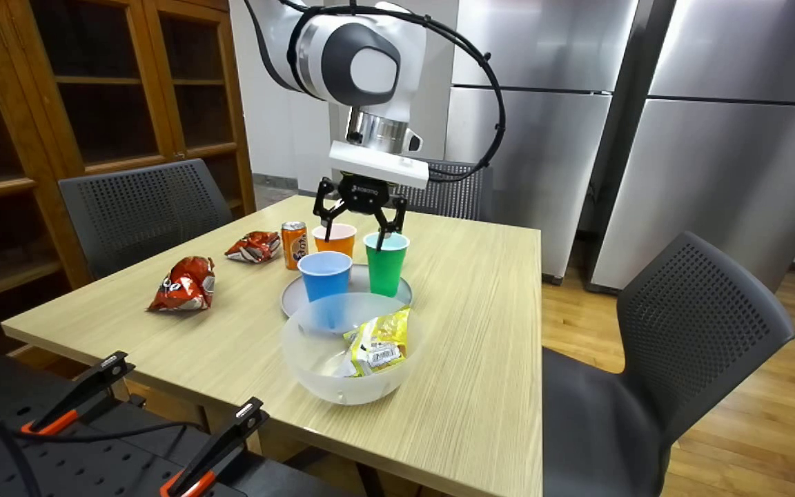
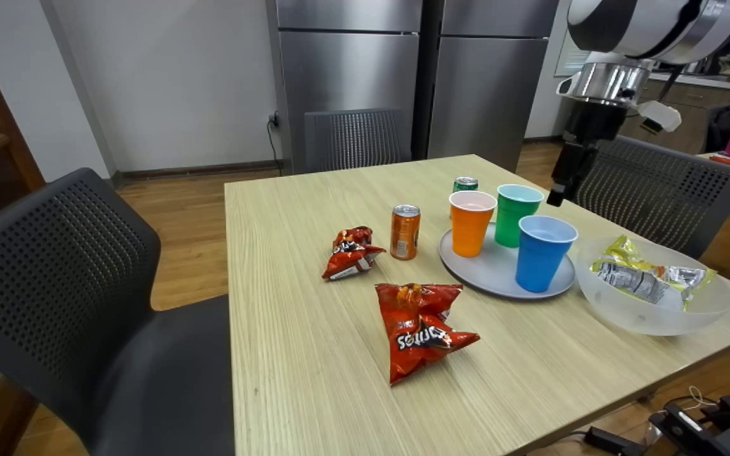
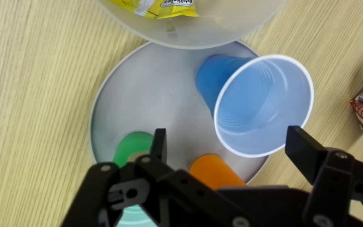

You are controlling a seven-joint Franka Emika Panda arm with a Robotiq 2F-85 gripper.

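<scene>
One gripper (image 1: pixel 355 243): spread wide, near green cup (image 2: pixel 509 223) and orange cup (image 2: pixel 468 233)
Blue cup (image 2: pixel 538 266): upright with both on gray plate (image 3: pixel 156 94), nearer front edge of table (image 1: pixel 487 345)
Bowl (image 1: pixel 359 391): beside plate, near front edge, yellow bag (image 1: pixel 390 333) inside
Red bags (image 2: pixel 417 316): toward left edge in both exterior views

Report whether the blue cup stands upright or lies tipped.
Upright: in both exterior views, the blue cup stands on the gray plate, mouth up.

The blue cup (image 3: pixel 257 105) is white-rimmed, the green cup (image 2: pixel 515 218) aqua inside; the hand (image 1: pixel 354 241) is black, the counter (image 1: pixel 480 331) streaky beige.
</scene>
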